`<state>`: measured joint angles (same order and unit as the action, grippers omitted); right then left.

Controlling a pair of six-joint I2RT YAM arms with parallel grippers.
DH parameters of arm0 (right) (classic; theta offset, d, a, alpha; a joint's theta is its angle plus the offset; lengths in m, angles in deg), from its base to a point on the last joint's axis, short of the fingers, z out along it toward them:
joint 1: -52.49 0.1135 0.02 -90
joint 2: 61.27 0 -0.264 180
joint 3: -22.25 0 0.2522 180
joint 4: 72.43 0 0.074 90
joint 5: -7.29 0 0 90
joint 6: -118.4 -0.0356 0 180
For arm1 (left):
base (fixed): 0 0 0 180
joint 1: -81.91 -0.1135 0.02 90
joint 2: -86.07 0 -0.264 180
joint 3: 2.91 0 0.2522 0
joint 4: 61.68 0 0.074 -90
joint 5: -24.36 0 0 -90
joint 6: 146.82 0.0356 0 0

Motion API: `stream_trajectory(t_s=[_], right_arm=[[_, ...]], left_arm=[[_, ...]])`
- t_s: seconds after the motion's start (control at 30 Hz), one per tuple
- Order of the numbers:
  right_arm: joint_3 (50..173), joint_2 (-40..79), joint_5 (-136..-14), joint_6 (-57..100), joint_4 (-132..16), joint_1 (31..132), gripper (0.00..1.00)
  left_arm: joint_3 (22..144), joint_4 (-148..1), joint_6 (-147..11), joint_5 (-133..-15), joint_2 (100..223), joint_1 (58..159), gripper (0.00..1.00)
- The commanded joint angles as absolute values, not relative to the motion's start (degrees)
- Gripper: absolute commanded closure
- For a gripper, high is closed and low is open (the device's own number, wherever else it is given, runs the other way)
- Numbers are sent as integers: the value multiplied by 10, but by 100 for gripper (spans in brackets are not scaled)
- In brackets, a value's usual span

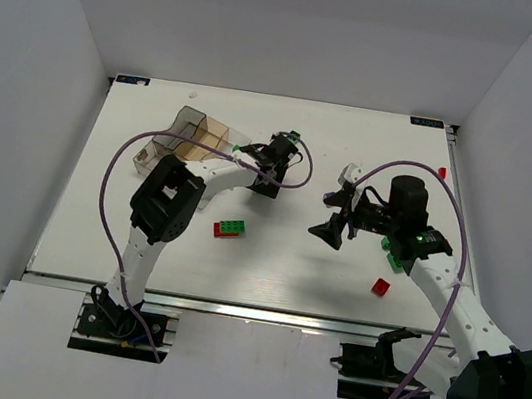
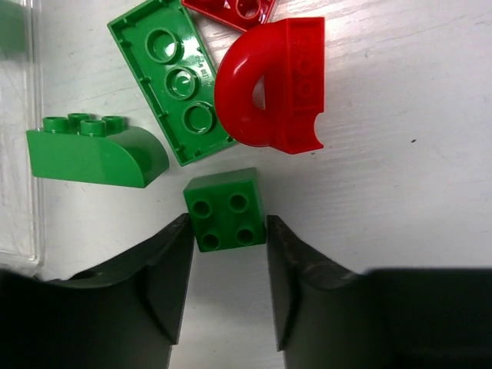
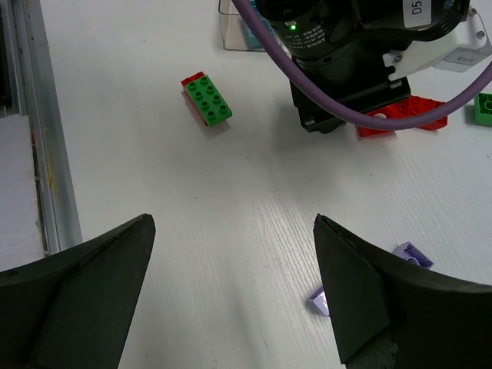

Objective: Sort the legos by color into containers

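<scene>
My left gripper (image 2: 229,223) is low over the table by the tray (image 1: 190,137). Its fingertips are closing on both sides of a small green square brick (image 2: 225,209), which rests on the table. Just beyond it lie a green curved brick (image 2: 92,157), an upturned green plate (image 2: 173,77), a red arch (image 2: 277,84) and a red plate (image 2: 231,9). My right gripper (image 3: 231,223) is wide open and empty above the middle of the table (image 1: 333,225). A light purple piece (image 3: 407,254) lies beside its right finger.
A green brick stacked on a red one (image 1: 230,228) lies mid-table and also shows in the right wrist view (image 3: 206,98). A red brick (image 1: 381,287) lies near the right arm, and a small red one (image 1: 442,172) lies at the right edge. The tray's clear wall (image 2: 19,154) is left of the left gripper.
</scene>
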<state>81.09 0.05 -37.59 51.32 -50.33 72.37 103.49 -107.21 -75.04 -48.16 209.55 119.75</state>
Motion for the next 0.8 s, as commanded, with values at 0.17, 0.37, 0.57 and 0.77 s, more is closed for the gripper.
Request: stream_trajectory(t_s=[0.17, 0.37, 0.57, 0.77], right_arm=[[804, -8, -382, 525, -524, 719, 11], [802, -12, -385, 526, -525, 716, 11], [801, -12, -382, 526, -525, 714, 11], [800, -15, -386, 531, -525, 712, 11]], left_arm=[[1037, -1059, -756, -463, 2086, 1193, 70], [996, -1028, -731, -489, 1997, 1200, 89], [959, -992, -723, -485, 1902, 1179, 93], [988, -1010, -723, -457, 1911, 1127, 94]])
